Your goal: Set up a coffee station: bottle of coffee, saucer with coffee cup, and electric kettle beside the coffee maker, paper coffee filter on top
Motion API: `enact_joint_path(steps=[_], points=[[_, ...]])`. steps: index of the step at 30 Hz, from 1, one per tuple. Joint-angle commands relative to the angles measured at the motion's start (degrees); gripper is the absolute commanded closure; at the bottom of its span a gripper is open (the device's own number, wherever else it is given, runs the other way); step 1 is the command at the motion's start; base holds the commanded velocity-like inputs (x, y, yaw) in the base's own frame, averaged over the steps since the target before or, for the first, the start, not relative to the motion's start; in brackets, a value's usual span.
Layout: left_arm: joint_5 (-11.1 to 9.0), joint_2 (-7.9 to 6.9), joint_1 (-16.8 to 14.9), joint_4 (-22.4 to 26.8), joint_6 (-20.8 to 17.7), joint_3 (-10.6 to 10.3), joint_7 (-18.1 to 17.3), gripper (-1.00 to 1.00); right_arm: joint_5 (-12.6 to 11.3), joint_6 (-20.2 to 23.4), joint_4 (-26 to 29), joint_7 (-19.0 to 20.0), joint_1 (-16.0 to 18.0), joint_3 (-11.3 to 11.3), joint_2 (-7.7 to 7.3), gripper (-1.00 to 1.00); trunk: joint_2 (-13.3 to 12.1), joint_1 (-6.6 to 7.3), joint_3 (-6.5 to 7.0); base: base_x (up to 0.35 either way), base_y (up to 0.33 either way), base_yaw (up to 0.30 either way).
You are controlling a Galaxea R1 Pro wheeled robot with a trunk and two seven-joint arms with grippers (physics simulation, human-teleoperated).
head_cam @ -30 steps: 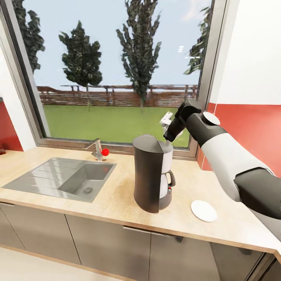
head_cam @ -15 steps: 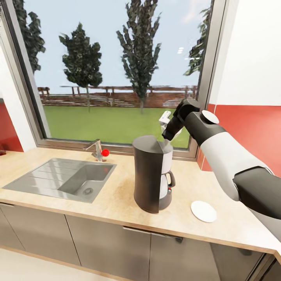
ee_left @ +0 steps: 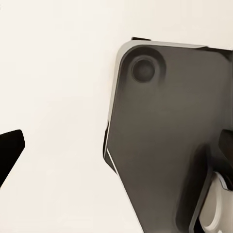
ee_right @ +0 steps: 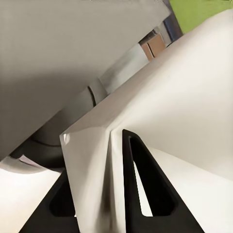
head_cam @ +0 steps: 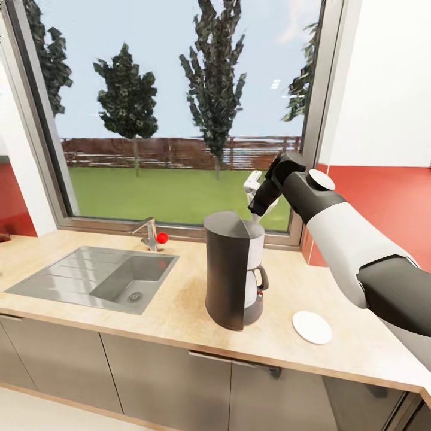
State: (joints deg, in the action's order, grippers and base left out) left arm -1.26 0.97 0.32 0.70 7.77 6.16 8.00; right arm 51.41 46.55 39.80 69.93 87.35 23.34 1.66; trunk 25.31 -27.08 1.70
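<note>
The right tool point(ee_right: 114, 204) is pinching the creased white paper coffee filter point(ee_right: 160, 111) above the curved dark coffee maker point(head_cam: 230, 269); the left tool's state I cannot tell.

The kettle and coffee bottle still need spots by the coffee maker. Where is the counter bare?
Bare countertop lies between the sink and the coffee maker, and behind the saucer toward the red wall. It is crowded above the coffee maker, where the right claw holds the paper coffee filter.
</note>
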Motion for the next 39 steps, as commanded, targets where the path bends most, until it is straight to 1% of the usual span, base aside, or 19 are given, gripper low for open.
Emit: enact_joint_path(steps=[1,7,15,27,32,39], points=[[-0.10,0.01,0.03,0.04,0.14,0.30,0.03,-1.00,0.35,0.52,0.03,0.38,0.01,0.04,0.01,1.00,0.02,-0.02,0.08,0.000,0.000,0.000],[-0.06,-0.06,0.03,0.06,0.06,0.07,-0.59,-1.00,0.35,0.53,-0.20,0.42,0.01,0.04,0.03,1.00,0.02,-0.02,0.62,0.000,0.000,0.000],[-0.06,0.07,-0.02,0.09,0.05,0.17,-0.01,-1.00,0.40,0.49,-0.33,0.38,-0.06,0.05,0.09,1.00,0.02,-0.02,1.34,-0.060,-0.052,0.007],[-0.06,0.09,-0.05,0.09,0.10,0.17,0.00,-1.00,0.40,0.53,-0.57,0.31,-0.16,0.05,0.10,1.00,0.02,-0.02,2.36,-0.002,-0.001,0.102],[-0.10,0.09,-0.05,0.09,0.14,0.19,0.06,-1.00,0.41,0.53,-0.60,0.29,-0.16,0.04,-0.02,1.00,0.02,-0.02,2.44,0.000,-0.134,0.039],[-0.07,0.09,-0.05,0.09,0.14,0.26,0.07,-1.00,0.41,0.53,-0.74,0.31,-0.16,0.06,0.01,1.00,0.02,-0.02,2.45,0.000,-0.019,0.003]])
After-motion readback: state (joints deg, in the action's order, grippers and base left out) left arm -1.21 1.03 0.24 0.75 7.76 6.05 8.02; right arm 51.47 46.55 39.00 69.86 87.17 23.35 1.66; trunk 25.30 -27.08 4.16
